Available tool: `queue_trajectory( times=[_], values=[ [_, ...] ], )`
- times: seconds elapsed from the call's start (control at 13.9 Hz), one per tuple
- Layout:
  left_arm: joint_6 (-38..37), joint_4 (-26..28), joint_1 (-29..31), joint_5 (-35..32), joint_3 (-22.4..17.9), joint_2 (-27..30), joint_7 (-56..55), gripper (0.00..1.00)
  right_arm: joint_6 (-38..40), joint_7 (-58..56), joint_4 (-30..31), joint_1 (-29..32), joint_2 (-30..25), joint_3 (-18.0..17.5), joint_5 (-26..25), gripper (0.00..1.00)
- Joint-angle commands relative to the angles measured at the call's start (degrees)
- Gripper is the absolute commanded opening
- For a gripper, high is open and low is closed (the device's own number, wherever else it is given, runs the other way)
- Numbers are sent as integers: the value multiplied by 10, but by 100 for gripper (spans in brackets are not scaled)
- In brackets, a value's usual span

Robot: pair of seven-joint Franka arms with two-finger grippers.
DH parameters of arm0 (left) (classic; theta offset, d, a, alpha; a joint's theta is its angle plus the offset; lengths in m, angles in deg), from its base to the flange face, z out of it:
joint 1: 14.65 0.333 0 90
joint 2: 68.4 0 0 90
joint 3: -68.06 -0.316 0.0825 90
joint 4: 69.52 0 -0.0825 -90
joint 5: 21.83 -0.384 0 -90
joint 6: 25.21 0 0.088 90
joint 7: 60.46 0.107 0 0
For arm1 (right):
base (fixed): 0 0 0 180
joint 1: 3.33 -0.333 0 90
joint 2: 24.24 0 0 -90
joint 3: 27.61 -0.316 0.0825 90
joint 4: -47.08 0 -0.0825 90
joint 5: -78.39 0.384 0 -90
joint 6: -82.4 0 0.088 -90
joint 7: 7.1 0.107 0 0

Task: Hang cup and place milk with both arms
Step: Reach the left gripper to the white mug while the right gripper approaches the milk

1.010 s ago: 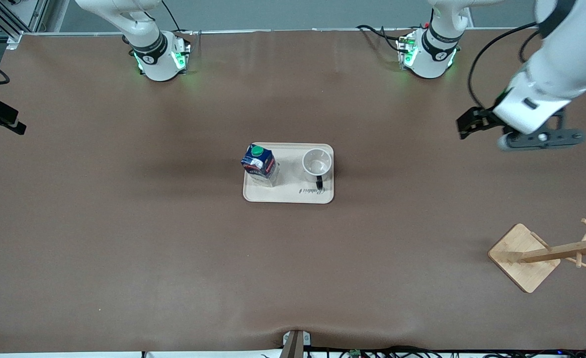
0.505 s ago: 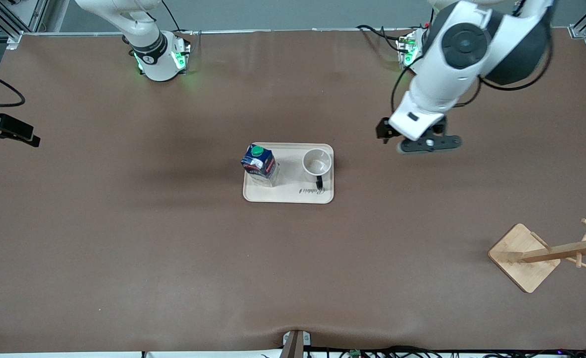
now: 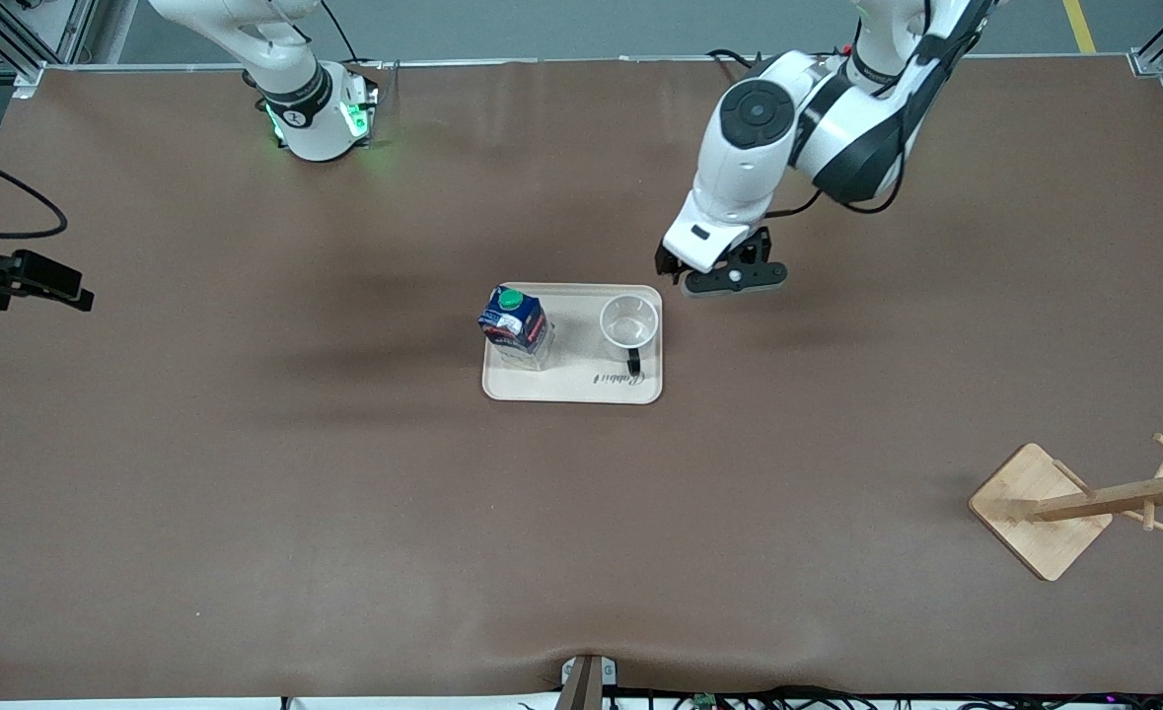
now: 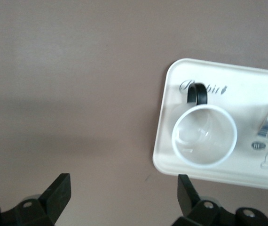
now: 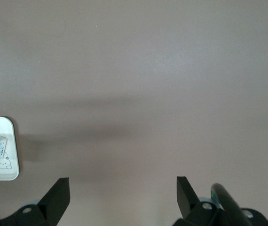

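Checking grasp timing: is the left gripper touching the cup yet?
Apart. In the left wrist view the open left gripper has bare table between its fingertips, the cup standing clear on the tray.

The flat table surface (image 3: 246, 444) is an even matte brown. On it, the rounded rectangular plastic tray (image 3: 571, 387) is cream with dark cursive script along its 6 o'clock edge. The small dark blue milk carton (image 3: 514, 325) carries a green round cap, a red label and a whitish lower part. The small white mug (image 3: 629, 323) has a black loop handle at its 6 o'clock. The wooden cup stand (image 3: 1040, 510) is pale bamboo tan.
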Motion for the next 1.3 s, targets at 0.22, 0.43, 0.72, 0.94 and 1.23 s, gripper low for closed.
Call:
queue_trajectory(
  times=[0.22,0.43,0.72,0.94,1.23],
  values=[
    [44,-83,-31,-111,0,-164,-128,86,-8,-3,-6,4,28,-3,9,100],
    [44,-107,-50,-132,0,-208,-175,77,0,-1,-7,6,54,-4,10,100],
    [45,-113,-61,-167,-3,-249,-193,53,11,1,4,7,76,-3,11,100],
    [52,-116,-61,-178,-4,-260,-204,14,17,3,5,11,89,-3,38,100],
    [50,-136,-51,-179,-4,-259,-211,0,17,82,11,-37,112,-3,79,100]
  ],
)
